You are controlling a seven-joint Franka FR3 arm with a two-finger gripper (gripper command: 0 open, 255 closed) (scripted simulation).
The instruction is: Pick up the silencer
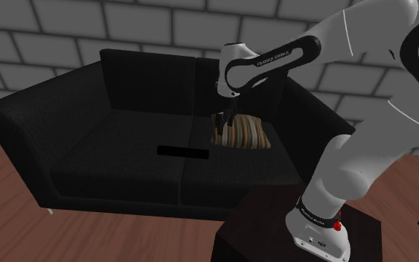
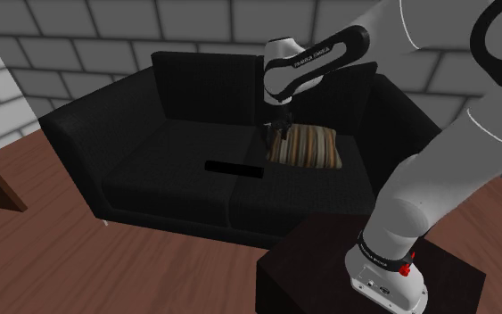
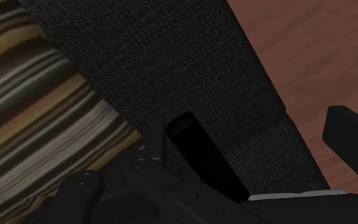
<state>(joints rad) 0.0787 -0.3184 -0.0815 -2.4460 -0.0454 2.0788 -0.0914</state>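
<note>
Since the silencer [image 1: 183,152] is lying flat on the seat of the black sofa [image 1: 88,141] with the striped cushion near one end of it, I'd call this the approach step and not the grab yet. It reads as a slim black bar running along the seat, parallel to the front edge, with one end near the corner of the striped cushion [image 1: 245,135].

The gripper [image 1: 221,120] hangs low over that cushion corner, so it's near the end of the bar rather than above its middle. From the wrist view you get the rounded black end of the silencer right next to the cushion's stripes, with sofa fabric and then brown floor [image 3: 311,44] beyond. Honestly can't tell if the hand is spread or closed; everything down there is black on black. It doesn't look to be pinching anything, though that's my read and not a sure thing.

Next move, as I see it: slide along the bar toward its middle, away from the cushion, line the hand up across the narrow width, make sure it's open, then come straight down. Grabbing near the end risks the bar tipping, and the cushion could get in the way.
</note>
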